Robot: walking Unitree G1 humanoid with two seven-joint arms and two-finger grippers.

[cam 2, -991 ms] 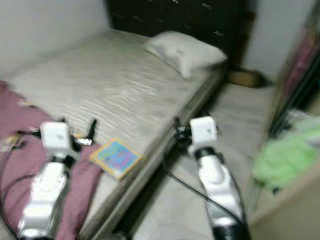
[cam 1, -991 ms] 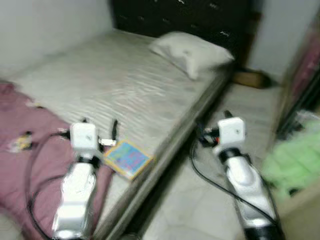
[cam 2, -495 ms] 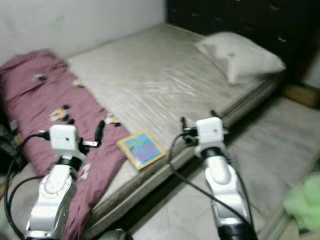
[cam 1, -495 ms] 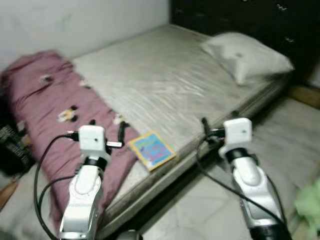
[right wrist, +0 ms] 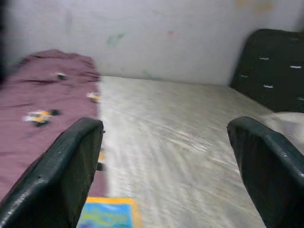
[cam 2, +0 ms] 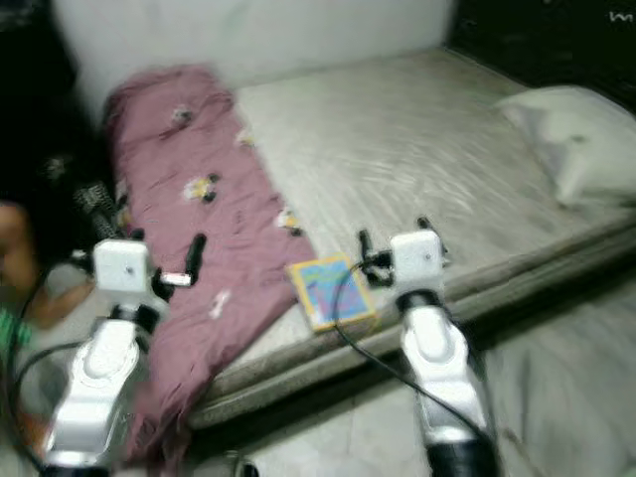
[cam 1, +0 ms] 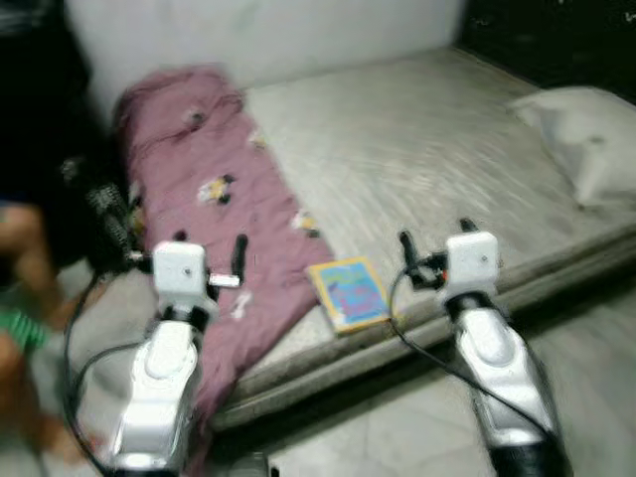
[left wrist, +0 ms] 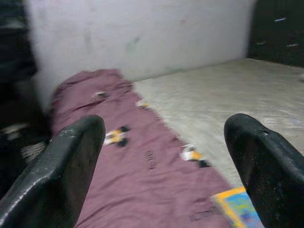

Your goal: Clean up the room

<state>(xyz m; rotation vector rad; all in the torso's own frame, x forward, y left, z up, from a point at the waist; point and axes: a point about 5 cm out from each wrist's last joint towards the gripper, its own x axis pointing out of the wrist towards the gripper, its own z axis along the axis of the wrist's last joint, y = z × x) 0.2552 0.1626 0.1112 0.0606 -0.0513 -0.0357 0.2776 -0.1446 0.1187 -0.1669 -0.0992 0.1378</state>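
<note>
A maroon blanket [cam 1: 214, 189] with small printed figures lies along the left side of the bare mattress [cam 1: 417, 169] and hangs over its front edge. A colourful blue and yellow book [cam 1: 350, 294] lies flat near the front edge, beside the blanket. A white pillow [cam 1: 586, 139] rests at the right end. My left gripper [cam 1: 209, 248] is open in the air over the blanket's lower part, holding nothing. My right gripper [cam 1: 434, 238] is open just right of the book, a little above the mattress. The book [right wrist: 107, 213] sits low in the right wrist view.
A person's limb [cam 1: 25, 288] and some green clothing [cam 1: 15, 333] are at the far left, beside dark clutter [cam 1: 99, 219]. A dark headboard [cam 1: 556, 40] stands behind the pillow. Pale tiled floor [cam 1: 397, 437] runs along the bed's front. The picture is blurred.
The camera has swung left: the bed and pillow slid right, and the blanket's full length and a person came into view. Both grippers keep the same open pose.
</note>
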